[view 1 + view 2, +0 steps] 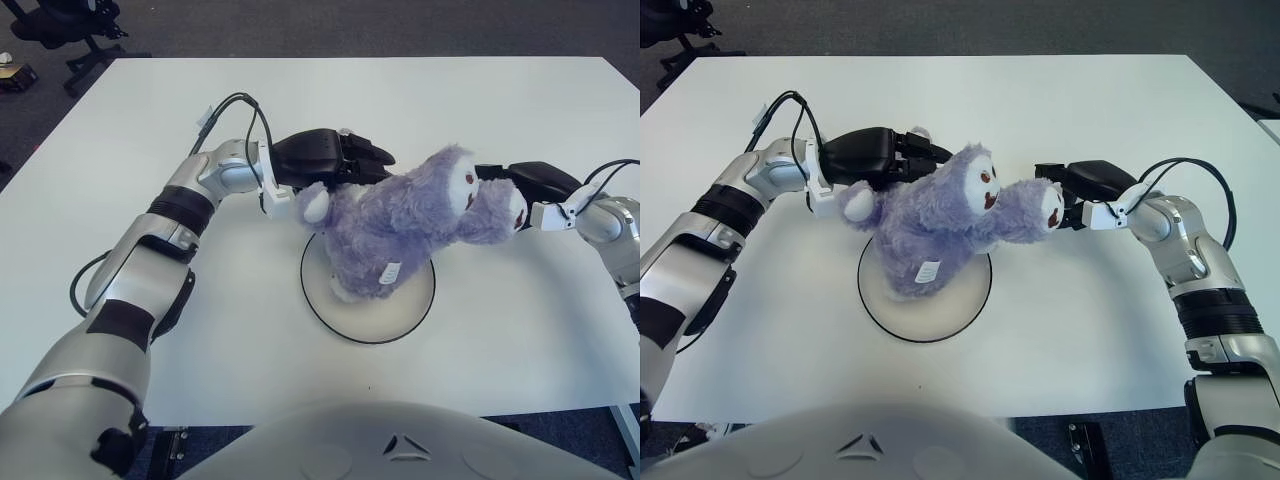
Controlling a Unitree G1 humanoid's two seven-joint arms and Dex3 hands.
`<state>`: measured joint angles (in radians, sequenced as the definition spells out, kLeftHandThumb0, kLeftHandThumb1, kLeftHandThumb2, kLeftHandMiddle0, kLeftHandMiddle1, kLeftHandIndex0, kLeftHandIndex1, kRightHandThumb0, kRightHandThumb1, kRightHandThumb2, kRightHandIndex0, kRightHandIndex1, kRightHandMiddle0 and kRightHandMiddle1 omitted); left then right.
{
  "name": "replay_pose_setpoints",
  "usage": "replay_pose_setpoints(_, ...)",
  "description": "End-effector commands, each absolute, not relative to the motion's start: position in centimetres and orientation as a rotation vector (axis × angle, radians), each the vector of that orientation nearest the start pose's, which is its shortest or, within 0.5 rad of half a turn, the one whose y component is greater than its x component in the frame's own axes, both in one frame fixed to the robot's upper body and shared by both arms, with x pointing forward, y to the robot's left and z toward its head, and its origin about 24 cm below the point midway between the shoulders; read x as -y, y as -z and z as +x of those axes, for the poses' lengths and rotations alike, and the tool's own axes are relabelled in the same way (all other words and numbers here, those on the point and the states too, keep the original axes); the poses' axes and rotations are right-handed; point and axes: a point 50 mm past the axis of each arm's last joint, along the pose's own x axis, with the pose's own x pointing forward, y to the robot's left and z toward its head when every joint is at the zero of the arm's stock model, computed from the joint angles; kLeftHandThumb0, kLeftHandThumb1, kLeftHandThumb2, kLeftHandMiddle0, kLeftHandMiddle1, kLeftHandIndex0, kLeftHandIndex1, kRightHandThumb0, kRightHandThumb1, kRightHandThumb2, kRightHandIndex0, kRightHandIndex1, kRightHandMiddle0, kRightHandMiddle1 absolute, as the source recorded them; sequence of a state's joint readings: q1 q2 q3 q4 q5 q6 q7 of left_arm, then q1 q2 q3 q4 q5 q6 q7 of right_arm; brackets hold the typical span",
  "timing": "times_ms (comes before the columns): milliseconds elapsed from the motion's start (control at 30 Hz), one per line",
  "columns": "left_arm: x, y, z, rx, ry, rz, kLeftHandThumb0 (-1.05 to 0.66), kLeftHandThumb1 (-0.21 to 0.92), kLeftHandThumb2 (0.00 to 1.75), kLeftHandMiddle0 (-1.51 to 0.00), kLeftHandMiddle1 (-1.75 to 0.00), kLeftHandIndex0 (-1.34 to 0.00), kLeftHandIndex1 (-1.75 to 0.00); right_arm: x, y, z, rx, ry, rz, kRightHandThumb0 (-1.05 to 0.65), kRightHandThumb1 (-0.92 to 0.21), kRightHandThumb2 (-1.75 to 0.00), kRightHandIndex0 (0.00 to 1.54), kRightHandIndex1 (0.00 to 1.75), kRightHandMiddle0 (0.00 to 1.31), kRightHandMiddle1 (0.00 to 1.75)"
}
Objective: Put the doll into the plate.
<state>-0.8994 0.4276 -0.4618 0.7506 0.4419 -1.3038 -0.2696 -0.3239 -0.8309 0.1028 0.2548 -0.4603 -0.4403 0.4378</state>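
Sitting slumped on the plate (405,318) is a fuzzy purple doll (390,225) — left hand (880,155) opening against it, right hand (1080,185) seemingly pinching a paw.

A purple doll (395,225) with white paws sits over a white, black-rimmed plate (400,318) on a white table (500,110).

Bright, even overhead light; soft shadows under doll (400,225) on white bench (500,120), no glare, frames sharp throughout.
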Motion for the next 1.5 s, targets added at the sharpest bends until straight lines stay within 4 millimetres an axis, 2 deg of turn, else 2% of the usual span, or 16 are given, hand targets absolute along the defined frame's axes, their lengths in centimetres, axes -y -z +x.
replay_pose_setpoints(0, -7.6, -16.8, 30.6, 1.169, 1.166, 1.028, -0.82, 0.92, 0.57, -0.58, 0.0, -0.42, -0.23, 24.9, -12.4, 29.3, 0.101, -0.599, -1.371, -0.35, -0.92, -0.42, 0.76, 0.9, 0.3, 1.63)
replay_pose_setpoints(200, -7.6, -16.9, 30.5, 1.146, 1.182, 1.018, -0.85, 0.92, 0.62, -0.53, 0.0, -0.39, -0.18, 24.9, -12.4, 29.3, 0.095, -0.6, -1.368, -0.35, -0.92, -0.42, 0.77, 0.89, 0.3, 1.63)
replay_pose_setpoints(367, -7.9, -16.6, 30.0, 1.135, 1.176, 0.989, -0.9, 0.92, 0.68, -0.37, 0.0, -0.22, -0.07, 25.0, -12.3, 29.4, 0.084, -0.599, -1.36, -0.35, -0.92, -0.41, 0.77, 0.88, 0.31, 1.62)
replay_pose_setpoints(567, -8.0, -16.6, 29.2, 1.153, 1.146, 0.945, -0.93, 0.92, 0.69, -0.27, 0.0, -0.14, -0.02, 25.0, -12.2, 29.5, 0.077, -0.597, -1.358, -0.35, -0.92, -0.41, 0.77, 0.88, 0.31, 1.62)
replay_pose_setpoints(1033, -8.0, -16.7, 28.8, 1.15, 1.136, 0.935, -1.0, 0.92, 0.68, -0.14, 0.0, -0.11, 0.0, 25.2, -11.9, 29.6, 0.073, -0.579, -1.317, -0.35, -0.92, -0.41, 0.79, 0.88, 0.31, 1.61)
replay_pose_setpoints(1300, -8.1, -16.8, 28.8, 1.149, 1.161, 0.922, -1.04, 0.92, 0.65, -0.1, 0.0, -0.1, 0.0, 25.2, -11.9, 29.6, 0.076, -0.582, -1.298, -0.35, -0.92, -0.4, 0.81, 0.98, 0.31, 1.61)
replay_pose_setpoints(1467, -8.1, -16.6, 28.7, 1.106, 1.208, 0.847, -1.05, 0.92, 0.64, -0.09, 0.0, -0.1, 0.0, 25.2, -11.9, 29.6, 0.075, -0.584, -1.295, -0.35, -0.92, -0.41, 0.82, 1.0, 0.31, 1.61)
